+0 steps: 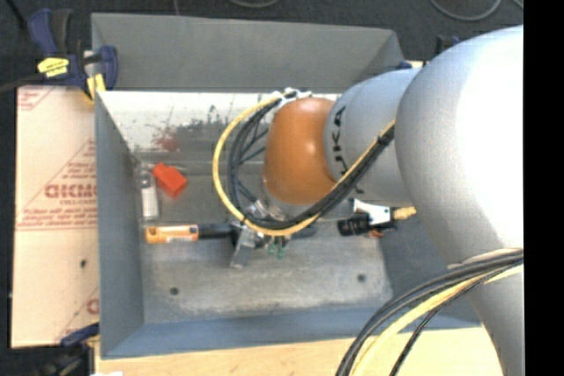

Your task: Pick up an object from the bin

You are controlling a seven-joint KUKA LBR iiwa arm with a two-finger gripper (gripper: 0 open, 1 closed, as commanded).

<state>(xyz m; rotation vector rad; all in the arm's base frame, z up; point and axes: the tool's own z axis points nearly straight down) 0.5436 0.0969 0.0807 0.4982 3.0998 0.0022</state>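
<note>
Camera view: claw [244, 249] sits by the orange-handled tool [172, 233], perhaps touching; opening unclear.

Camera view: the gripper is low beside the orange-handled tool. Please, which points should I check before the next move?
1. Gripper sits at the black end of the orange-handled tool, low in the bin: ok.
2. Tool already gripped: cannot tell.
3. Tool lies flat on the bin floor: ok.
4. Orange block lies apart from the tool, behind it: ok.
5. Clear tube is free of the tool's orange end: cannot tell.
</note>
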